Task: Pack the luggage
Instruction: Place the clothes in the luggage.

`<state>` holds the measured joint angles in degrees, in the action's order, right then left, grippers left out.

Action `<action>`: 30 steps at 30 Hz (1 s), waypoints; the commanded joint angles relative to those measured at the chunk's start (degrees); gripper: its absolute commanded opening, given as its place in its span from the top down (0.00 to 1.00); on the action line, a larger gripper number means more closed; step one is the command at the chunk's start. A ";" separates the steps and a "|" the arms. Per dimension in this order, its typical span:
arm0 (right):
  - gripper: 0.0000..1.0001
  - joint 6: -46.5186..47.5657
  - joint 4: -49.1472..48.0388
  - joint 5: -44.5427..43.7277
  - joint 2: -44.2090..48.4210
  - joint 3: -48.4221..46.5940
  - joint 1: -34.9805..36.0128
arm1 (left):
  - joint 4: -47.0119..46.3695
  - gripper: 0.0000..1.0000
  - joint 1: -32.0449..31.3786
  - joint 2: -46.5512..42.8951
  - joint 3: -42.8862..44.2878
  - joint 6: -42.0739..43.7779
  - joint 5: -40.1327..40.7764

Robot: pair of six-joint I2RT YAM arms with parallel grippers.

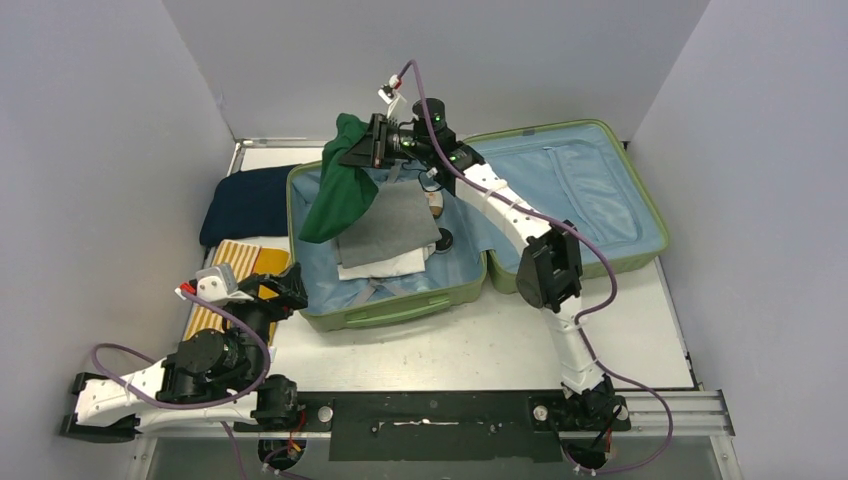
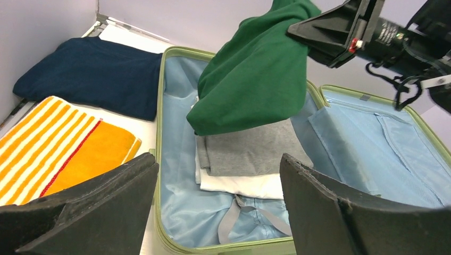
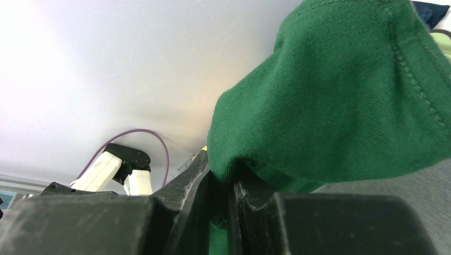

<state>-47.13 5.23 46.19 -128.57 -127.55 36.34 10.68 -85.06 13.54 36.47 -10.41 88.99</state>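
The light-green luggage (image 1: 420, 305) lies open on the table, blue lining up; it also shows in the left wrist view (image 2: 175, 53). A folded grey garment (image 1: 395, 225) lies on a white one (image 1: 385, 265) inside its left half. My right gripper (image 1: 362, 145) is shut on a dark green garment (image 1: 340, 190) and holds it hanging above the suitcase's far left corner; the cloth is pinched between the jaws in the right wrist view (image 3: 340, 101). My left gripper (image 1: 285, 285) is open and empty beside the suitcase's left wall, over the striped towel.
A folded navy garment (image 1: 245, 200) and an orange-and-white striped towel (image 1: 235, 275) lie left of the suitcase. The lid half (image 1: 590, 195) lies open to the right. Grey walls close in on three sides.
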 commanded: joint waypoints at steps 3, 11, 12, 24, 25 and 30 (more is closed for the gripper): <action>1.00 -4.49 -15.10 3.67 -1.05 -0.89 -0.36 | 2.89 0.18 -0.37 -3.33 -1.58 -4.60 3.34; 1.00 -0.66 -12.92 -1.20 6.99 18.32 -3.16 | 6.62 0.18 -0.62 -3.03 -0.66 -7.59 3.36; 1.00 -0.19 -12.36 -2.21 8.30 21.07 -3.53 | 7.29 0.18 -0.57 -2.69 -0.29 -8.13 3.16; 1.00 4.40 -0.63 -10.97 15.77 30.65 -6.15 | 9.05 0.16 -1.16 4.99 0.19 -12.45 -1.59; 1.00 4.88 1.13 -11.94 15.99 30.45 -6.37 | 9.14 0.16 -1.13 5.95 0.23 -13.09 -2.03; 1.00 8.21 13.22 -18.55 16.39 28.12 -7.05 | 12.41 0.16 -1.07 10.68 1.53 -19.21 -4.49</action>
<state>-42.68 10.04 34.59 -116.09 -96.38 30.39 20.60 -85.84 20.99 34.87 -24.29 87.33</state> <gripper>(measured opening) 0.115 0.839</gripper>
